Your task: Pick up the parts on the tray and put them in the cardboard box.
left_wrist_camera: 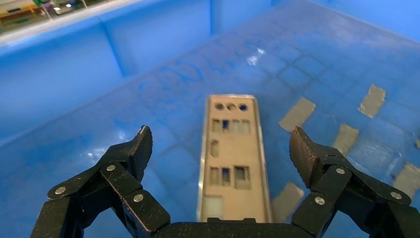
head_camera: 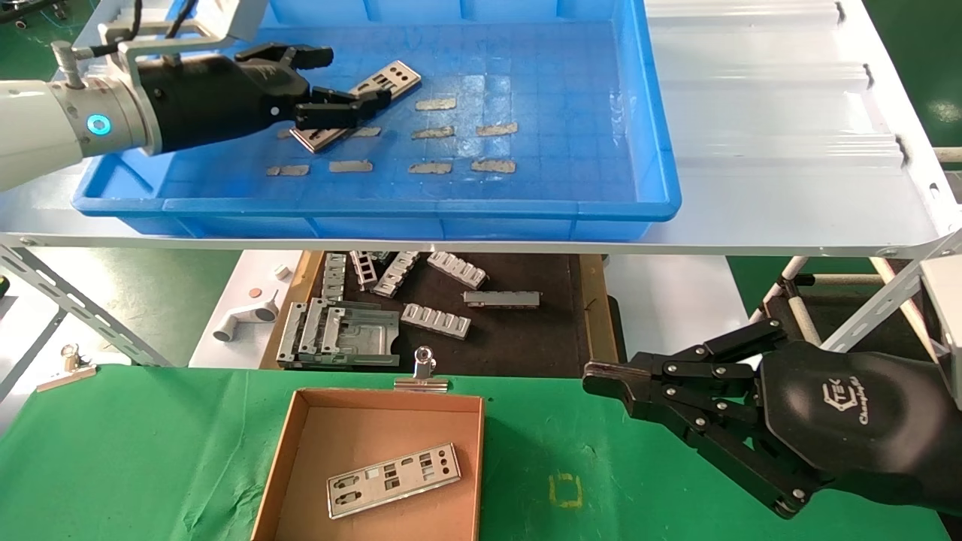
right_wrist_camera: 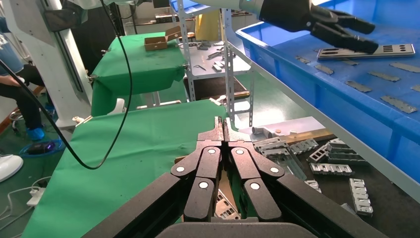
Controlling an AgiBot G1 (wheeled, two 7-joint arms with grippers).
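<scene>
- Left gripper [head_camera: 342, 83]: over the left part of the blue tray [head_camera: 654, 150], fingers spread wide, straddling a metal plate [head_camera: 357, 105] without touching it; nothing held. In the left wrist view, the plate [left_wrist_camera: 233, 158] lies between the two fingers [left_wrist_camera: 141, 148], running lengthwise away from the palm.
- Plate in tray: flat on the gridded floor, long axis diagonal, far end pointing toward the tray's back and right; three round holes at the far end.
- Tan tape strips [head_camera: 436, 104]: scattered on the tray floor to the plate's right.
- Cardboard box [head_camera: 301, 451]: on the green cloth [head_camera: 150, 451], binder clip [head_camera: 422, 372] on the cloth's far edge just beyond it.
- Second plate [head_camera: 393, 479]: flat inside the box, long axis slightly tilted, right end farther from the robot.
- Right gripper [head_camera: 594, 379]: fingers pressed together, empty, above the green cloth right of the box; white logo on its body, lettering too small to read.
- Grey ribbed pieces [head_camera: 436, 319]: on the dark mat [head_camera: 526, 338] below the tray's shelf.
</scene>
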